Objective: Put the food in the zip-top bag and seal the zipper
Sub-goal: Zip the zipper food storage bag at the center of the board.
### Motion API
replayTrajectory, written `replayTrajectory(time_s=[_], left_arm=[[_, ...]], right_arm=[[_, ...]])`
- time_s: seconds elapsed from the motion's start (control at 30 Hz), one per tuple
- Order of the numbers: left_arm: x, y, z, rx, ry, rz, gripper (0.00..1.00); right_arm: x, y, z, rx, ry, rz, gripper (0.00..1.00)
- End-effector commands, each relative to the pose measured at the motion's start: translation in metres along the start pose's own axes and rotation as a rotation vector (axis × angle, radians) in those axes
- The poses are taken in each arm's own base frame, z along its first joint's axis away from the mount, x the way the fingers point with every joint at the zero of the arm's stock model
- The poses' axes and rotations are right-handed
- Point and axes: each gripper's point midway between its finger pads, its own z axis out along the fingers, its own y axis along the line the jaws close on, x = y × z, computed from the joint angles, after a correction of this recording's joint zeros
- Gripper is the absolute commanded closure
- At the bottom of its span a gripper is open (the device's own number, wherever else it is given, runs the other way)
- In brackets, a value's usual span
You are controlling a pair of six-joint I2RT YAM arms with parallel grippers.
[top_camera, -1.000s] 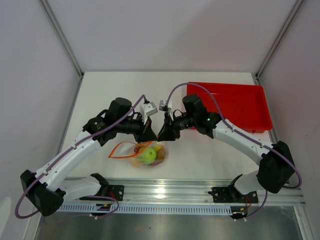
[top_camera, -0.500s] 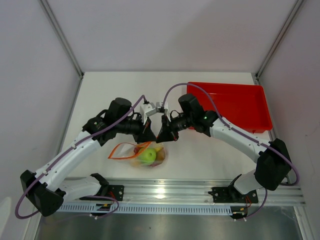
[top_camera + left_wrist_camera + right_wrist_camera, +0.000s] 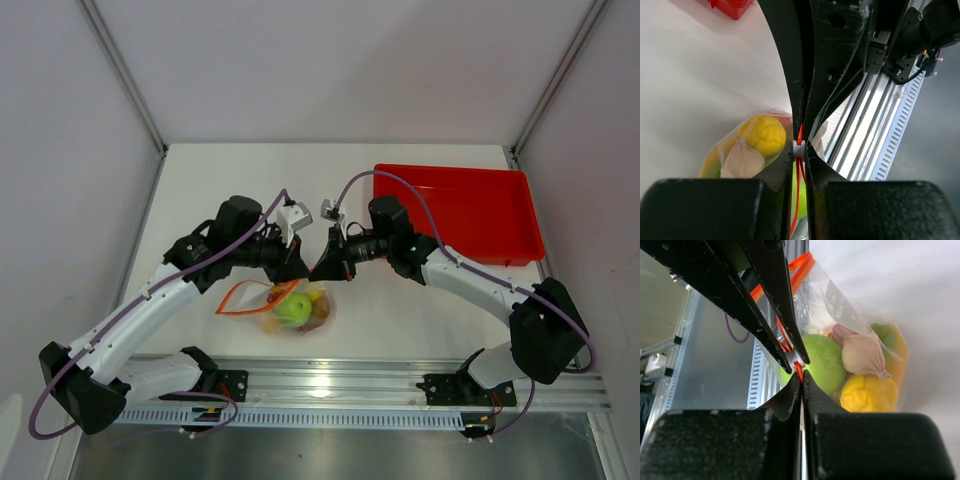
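Orange-red zipper (image 3: pixel 802 262) is being pinched by your left gripper (image 3: pixel 799 150) and right gripper (image 3: pixel 800 375), arms angling inward over the zip-top bag (image 3: pixel 295 310), table (image 3: pixel 220 185) stretching wide behind.

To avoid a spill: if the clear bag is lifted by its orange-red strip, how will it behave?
Probably floppy: the zip-top bag is thin, crinkled film, likely sagging under the fruits. The round fruits would probably roll to its lowest corner. The thin zipper might slip.
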Motion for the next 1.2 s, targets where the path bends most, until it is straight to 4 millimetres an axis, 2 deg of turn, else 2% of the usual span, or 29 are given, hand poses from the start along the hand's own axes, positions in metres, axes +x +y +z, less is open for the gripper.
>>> replayTrajectory(time_s=[0.0,0.1,0.13,0.17,0.2,0.4,0.53,0.67,0.8,1.17], left_arm=[[-0.001,-0.007,-0.011,-0.003,-0.003,-0.006,0.88],[0.003,-0.009,-0.012,0.004,0.005,-0.011,0.9],[0.003,-0.01,-0.013,0.007,0.005,-0.014,0.92],[0.005,-0.011,-0.014,0.008,0.009,-0.017,0.99],[0.008,-0.011,-0.014,0.007,0.02,-0.027,0.99],[0.012,-0.014,-0.018,0.013,0.025,-0.028,0.99],[0.014,-0.014,-0.021,0.001,0.025,-0.031,0.99],[0.023,-0.012,-0.025,-0.027,0.04,-0.041,0.99],[0.03,-0.006,-0.03,-0.09,0.036,-0.097,0.99],[0.04,-0.011,-0.046,-0.128,0.028,-0.14,1.0]], right_arm=[[-0.041,0.009,-0.008,0.0,-0.138,-0.087,1.0],[-0.042,0.005,-0.008,0.014,-0.152,-0.076,1.0],[-0.042,0.005,-0.009,0.016,-0.154,-0.074,1.0],[-0.043,0.004,-0.01,0.025,-0.161,-0.075,1.0],[-0.044,0.003,-0.01,0.027,-0.166,-0.064,1.0],[-0.048,-0.001,-0.015,0.057,-0.179,-0.065,1.0],[-0.043,-0.006,-0.015,0.072,-0.17,-0.05,1.0],[-0.042,-0.01,-0.018,0.088,-0.173,-0.041,1.0],[-0.042,-0.011,-0.024,0.097,-0.181,-0.04,1.0],[-0.038,-0.006,-0.033,0.127,-0.178,-0.039,1.0]])
